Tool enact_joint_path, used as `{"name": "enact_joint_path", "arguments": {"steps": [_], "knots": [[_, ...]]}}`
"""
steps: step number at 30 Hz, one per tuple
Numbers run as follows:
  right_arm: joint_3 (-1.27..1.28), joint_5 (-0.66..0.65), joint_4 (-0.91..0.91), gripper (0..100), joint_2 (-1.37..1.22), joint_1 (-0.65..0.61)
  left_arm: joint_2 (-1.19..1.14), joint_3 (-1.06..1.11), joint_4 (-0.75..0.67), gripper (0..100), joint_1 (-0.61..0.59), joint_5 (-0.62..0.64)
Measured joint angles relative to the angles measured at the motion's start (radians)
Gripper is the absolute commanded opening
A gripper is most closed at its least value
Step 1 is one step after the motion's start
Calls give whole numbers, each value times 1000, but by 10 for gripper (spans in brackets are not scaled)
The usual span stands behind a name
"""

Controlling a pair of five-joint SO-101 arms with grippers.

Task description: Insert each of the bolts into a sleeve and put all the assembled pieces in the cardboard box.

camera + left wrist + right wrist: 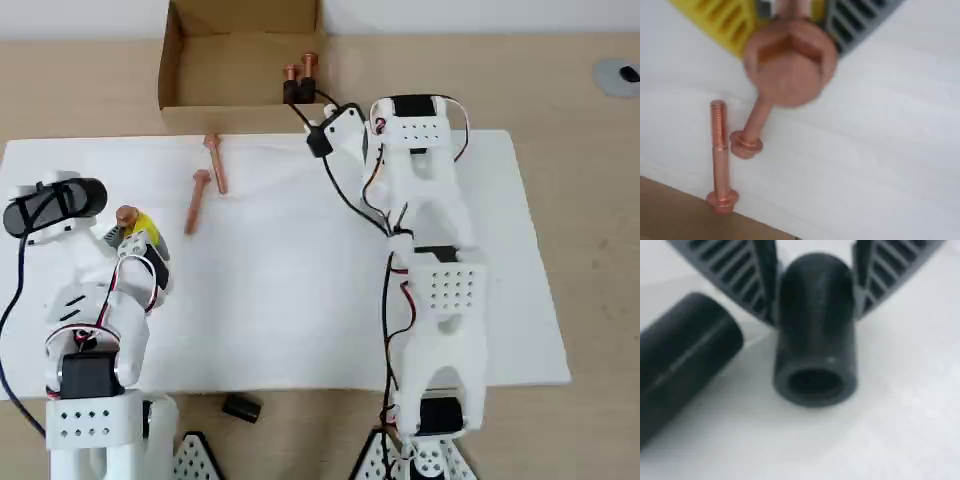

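My left gripper (130,224) hangs over the left side of the white mat, shut on a copper bolt (126,215). In the left wrist view the bolt's hex head (790,60) sits between a yellow finger (725,20) and a grey one (860,20). Two more bolts (215,162) (197,201) lie loose on the mat. My right gripper (320,138) is near the mat's far edge, shut on a black sleeve (815,350) whose open end faces the camera. A second sleeve (685,360) lies beside it. The cardboard box (200,95) holds two assembled pieces (300,80).
The white mat (300,300) covers about half of the wooden table. One black sleeve (241,407) lies off the mat near the front edge, between the two arm bases. Black cables (350,200) trail from the right arm across the mat.
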State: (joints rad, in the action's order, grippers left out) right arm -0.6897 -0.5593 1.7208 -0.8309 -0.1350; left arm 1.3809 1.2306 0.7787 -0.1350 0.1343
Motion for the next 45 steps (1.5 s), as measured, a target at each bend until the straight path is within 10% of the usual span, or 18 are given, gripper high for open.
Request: {"name": "enact_joint_path", "arguments": {"steps": [36, 45], "knots": [[57, 103, 54, 11, 459, -35, 0, 0, 38, 6, 0, 0], [264, -75, 17, 16, 468, -43, 2, -2, 87, 6, 0, 0]]}}
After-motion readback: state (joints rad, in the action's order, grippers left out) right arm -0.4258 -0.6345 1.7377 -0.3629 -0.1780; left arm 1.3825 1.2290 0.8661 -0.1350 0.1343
